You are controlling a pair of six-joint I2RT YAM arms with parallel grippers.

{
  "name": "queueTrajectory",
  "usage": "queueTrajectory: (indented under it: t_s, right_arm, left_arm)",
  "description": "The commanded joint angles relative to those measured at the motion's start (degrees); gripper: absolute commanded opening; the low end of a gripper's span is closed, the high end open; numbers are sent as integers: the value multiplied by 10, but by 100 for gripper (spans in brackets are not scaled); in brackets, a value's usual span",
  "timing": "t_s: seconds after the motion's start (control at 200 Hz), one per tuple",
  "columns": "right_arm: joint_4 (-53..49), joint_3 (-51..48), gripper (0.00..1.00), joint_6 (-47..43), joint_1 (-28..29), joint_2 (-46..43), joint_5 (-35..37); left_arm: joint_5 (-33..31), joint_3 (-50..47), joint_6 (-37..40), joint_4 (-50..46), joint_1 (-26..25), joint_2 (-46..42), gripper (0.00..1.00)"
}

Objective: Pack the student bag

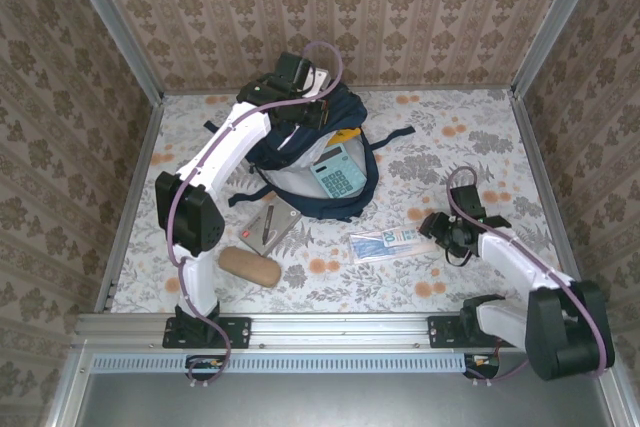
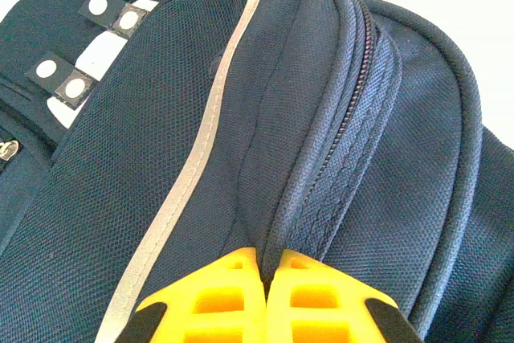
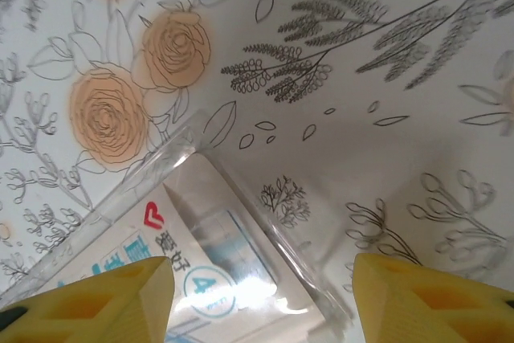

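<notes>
Left wrist: left end effector [image 2: 265, 267] pinches student bag [image 2: 201, 118] flap fold; hold flap high. Right end effector [image 3: 261, 295] spread, clear packet [image 3: 217, 238] corner between fingers [image 3: 96, 299]; centre, descend before closing.

This is a lab-style robot cell dressed up like a home. Brown damask wallpaper panels [image 1: 350, 7] close the left, far and right sides between bare aluminium posts [image 1: 112, 27]. The table [image 1: 480, 137] wears a floral cloth, and robot arms [image 1: 225, 152] are bolted to a metal rail [image 1: 340, 328] along its near edge.
</notes>
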Motion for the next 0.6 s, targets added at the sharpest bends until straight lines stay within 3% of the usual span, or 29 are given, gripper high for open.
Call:
queueTrajectory:
  t_s: [0.0,0.155,0.24,0.475,0.595]
  right_arm:
    - [27,31,59,-31,-10,59,-60]
    - [16,58,55,-46,-14,106,-75]
    - [20,57,44,-54,-16,107,-84]
    - [-28,53,0,-70,-16,43,-99]
    - [-73,62,0,-65,-16,-44,-102]
  left_arm:
    - [10,15,-20,24,-2,-28,0]
    - [8,14,-19,24,-2,-29,0]
    - [7,13,-19,25,-2,-29,0]
    - [8,18,-19,25,-2,-25,0]
    - [9,20,-20,25,-2,-23,0]
